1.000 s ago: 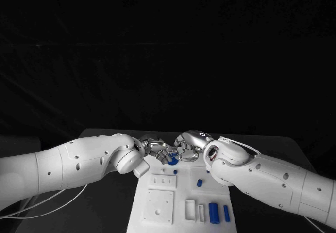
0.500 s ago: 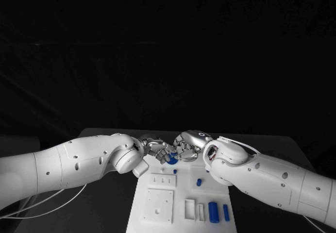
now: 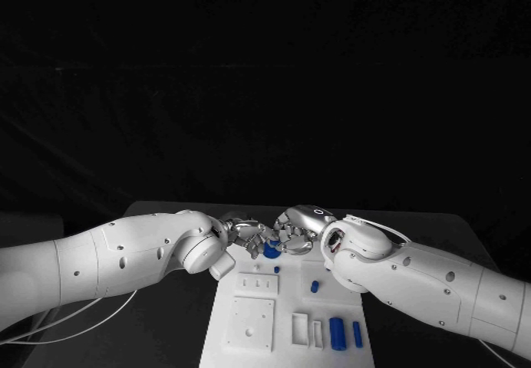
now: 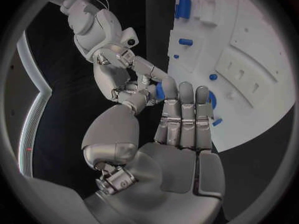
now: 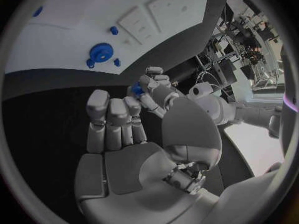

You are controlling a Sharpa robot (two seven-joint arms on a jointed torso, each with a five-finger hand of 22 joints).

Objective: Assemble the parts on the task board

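Observation:
Both hands meet fingertip to fingertip above the far end of the white task board (image 3: 252,326). A small blue part (image 3: 270,248) sits between them. It is pinched by my left hand (image 3: 245,232) and my right hand (image 3: 295,234) together. The left wrist view shows the part (image 4: 160,90) at the right hand's fingertips (image 4: 148,77), just off my own thumb. In the right wrist view the part (image 5: 136,88) lies between the left hand's fingers (image 5: 152,82) and mine. Below them a blue gear (image 5: 99,51) lies on the board.
More blue parts stay on the board: a short peg (image 3: 314,287), a tiny one (image 3: 277,269), and two cylinders (image 3: 336,335) (image 3: 356,335) near the front right. White recessed blocks (image 3: 250,324) occupy the board's left side. Black table surrounds the board.
The hands and the blue part between them have stayed in place. The board and its parts have not moved.

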